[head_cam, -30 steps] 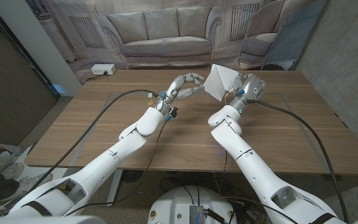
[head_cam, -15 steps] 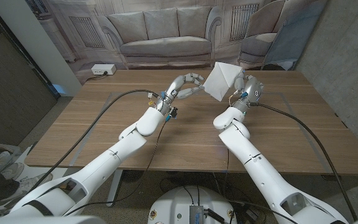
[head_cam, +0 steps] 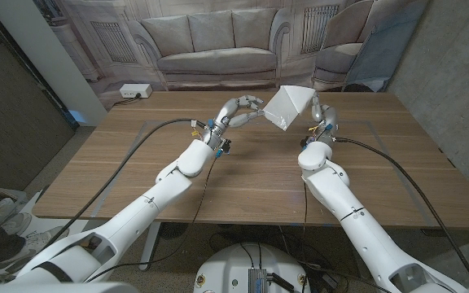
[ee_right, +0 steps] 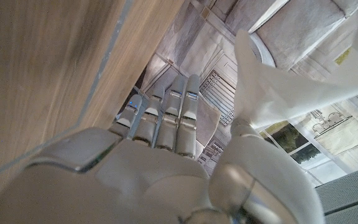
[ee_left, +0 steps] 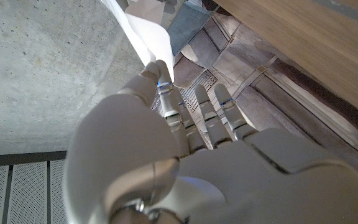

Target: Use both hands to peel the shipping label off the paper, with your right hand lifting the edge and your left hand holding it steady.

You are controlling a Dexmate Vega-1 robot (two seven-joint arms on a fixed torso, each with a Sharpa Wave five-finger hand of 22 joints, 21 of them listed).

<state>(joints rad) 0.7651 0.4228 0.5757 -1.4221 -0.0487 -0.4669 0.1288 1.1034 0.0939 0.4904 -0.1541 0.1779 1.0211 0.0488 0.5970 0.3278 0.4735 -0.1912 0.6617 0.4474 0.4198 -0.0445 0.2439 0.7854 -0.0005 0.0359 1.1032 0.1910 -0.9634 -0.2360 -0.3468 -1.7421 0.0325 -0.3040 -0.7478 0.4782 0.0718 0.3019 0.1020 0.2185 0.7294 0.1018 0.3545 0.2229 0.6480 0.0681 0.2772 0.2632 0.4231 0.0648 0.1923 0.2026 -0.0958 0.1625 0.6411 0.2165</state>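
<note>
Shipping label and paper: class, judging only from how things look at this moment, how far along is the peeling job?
Done: the paper is off the table, held in the air between both hands. In hand: the left hand pinches one edge and the right hand grips the other. Left: no label can be seen separated from the sheet, so the peel itself looks unfinished.

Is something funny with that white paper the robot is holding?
A bit. The white paper is held up off the table between the left hand and right hand, bent and tilted rather than flat. Nothing looks torn or spilled.
</note>
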